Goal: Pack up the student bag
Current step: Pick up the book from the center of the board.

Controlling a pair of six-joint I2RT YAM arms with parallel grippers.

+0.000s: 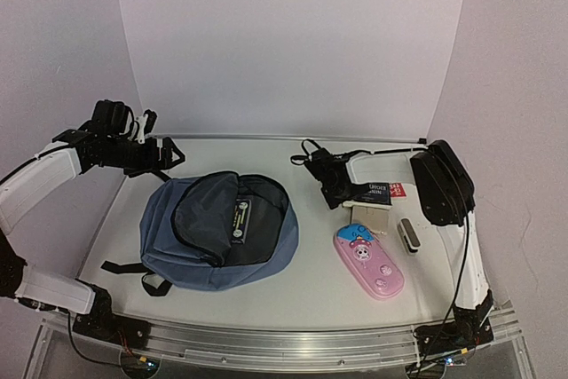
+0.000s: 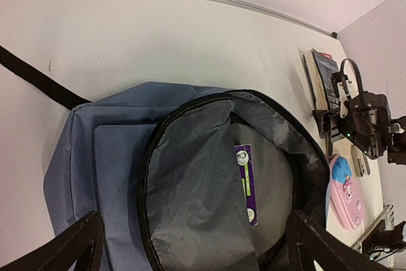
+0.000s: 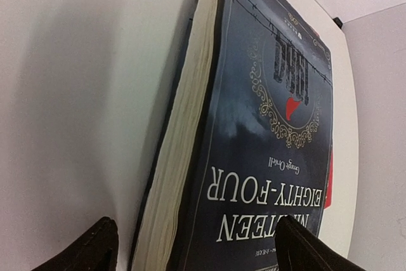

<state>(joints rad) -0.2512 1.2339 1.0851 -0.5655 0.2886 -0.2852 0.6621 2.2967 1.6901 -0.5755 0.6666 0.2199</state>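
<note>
At the near edge, an aluminium rail (image 1: 284,342) is seen, to which both arm bases are bolted. At the far left, the left gripper (image 1: 165,159) is held above the table (image 1: 311,295). In its wrist view the fingers (image 2: 76,245) are spread wide with nothing grasped or touched.

The student bag (image 1: 217,230) lies flat on the left half of the table, directly below those released jaws. Its flap is thrown open and the dark grey lining is exposed. A narrow purple and green item lies inside, but its writing is too small to be read. A black strap (image 2: 35,79) is stretched out on the far-left side.

To the right, well apart from the bag, the right gripper (image 1: 325,177) is lowered at the left end of a dark book (image 3: 266,157). "NINETEEN EIGHTY-FOUR" and "George Orwell" are printed on the cover and seen upside down in the wrist view. The jaws are spread, with the book between them. A slim gap is seen between one finger (image 3: 95,249) and the page edge; whether the other finger touches the cover cannot be told.

Near the book, a pink pencil case (image 1: 368,261) printed with a blue cartoon figure is laid. Just to its right lies a small grey object (image 1: 408,235).
</note>
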